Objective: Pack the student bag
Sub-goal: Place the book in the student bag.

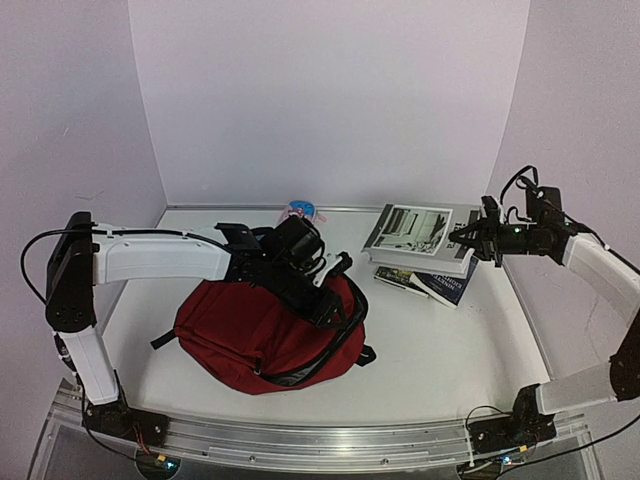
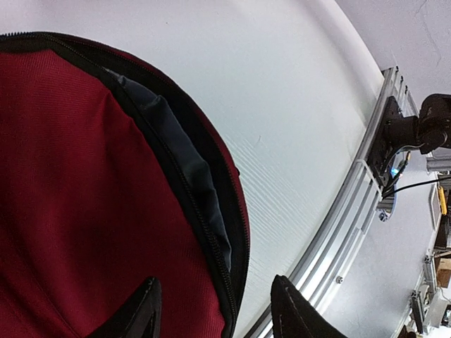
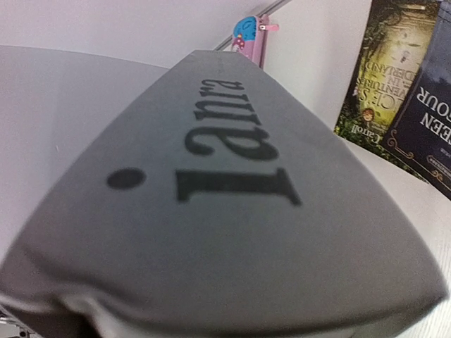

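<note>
Near rail (image 1: 330,442): metal strip along the near edge of the table (image 1: 440,350), carrying both arm bases.
Student bag (image 1: 245,335): lies flat near the middle of the table, left of the books. Its main zip is undone along the right rim and a strip of grey lining (image 2: 189,162) shows in the gap. Nothing can be seen inside.
Left gripper (image 2: 215,285): hangs over the bag's right rim with its fingers spread wide and the zip edge running between them. It has hold of nothing.
Lower books (image 1: 432,284): two darker covers right of the bag, partly under the grey one.
Grey book (image 1: 418,230): top of the stack, a little farther back on the right.
Right gripper (image 1: 464,240): at the grey book's right edge. The book's spine fills the wrist view and the fingers are out of sight, so I cannot tell whether it grips the book.
Pencil case (image 1: 300,211): small and pink, far back by the wall, beyond the bag.
Done, by my reading: the bag is unzipped and its mouth is being attended to.
Left, by my reading: all the books and the pencil case are outside the bag, so the packing proper and the zipping shut remain.
</note>
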Robot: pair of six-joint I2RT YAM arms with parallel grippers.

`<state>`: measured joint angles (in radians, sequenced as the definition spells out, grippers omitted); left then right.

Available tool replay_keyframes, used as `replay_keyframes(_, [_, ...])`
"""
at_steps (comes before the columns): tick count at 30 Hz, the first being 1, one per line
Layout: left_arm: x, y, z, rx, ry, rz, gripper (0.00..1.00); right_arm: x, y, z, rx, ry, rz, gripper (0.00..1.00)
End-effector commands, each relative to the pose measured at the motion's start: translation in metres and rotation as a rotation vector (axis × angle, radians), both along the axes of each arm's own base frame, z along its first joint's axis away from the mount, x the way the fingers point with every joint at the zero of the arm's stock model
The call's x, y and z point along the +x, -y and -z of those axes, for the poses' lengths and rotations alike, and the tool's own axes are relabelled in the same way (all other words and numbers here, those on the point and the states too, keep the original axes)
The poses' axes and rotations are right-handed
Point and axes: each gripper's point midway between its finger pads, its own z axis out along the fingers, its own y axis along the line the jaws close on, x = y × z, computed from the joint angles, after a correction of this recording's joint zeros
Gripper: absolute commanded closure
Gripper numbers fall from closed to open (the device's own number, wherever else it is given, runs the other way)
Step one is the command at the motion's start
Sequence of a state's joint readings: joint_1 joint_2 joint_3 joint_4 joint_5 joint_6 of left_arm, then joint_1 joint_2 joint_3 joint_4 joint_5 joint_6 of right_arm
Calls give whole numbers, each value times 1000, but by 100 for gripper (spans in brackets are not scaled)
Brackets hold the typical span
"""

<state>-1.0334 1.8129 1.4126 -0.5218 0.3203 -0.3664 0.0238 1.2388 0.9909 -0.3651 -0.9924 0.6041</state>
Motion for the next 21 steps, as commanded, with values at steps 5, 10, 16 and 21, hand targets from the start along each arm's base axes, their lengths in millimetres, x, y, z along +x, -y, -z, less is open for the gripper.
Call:
replay_keyframes(5, [4, 11, 3, 29, -4, 27, 55, -14, 6, -3, -90, 63, -16, 97])
replay_keyframes(10, [5, 14, 14, 46, -23, 30, 54, -15, 7, 0, -102, 61, -18, 97])
replay_keyframes(16, [16, 9, 22, 66, -29, -26, 76, -18, 5, 1, -97, 54, -27, 98])
replay_keyframes(21, [28, 3, -3, -25, -26, -76, 97, -19, 4, 3, -92, 47, -35, 98])
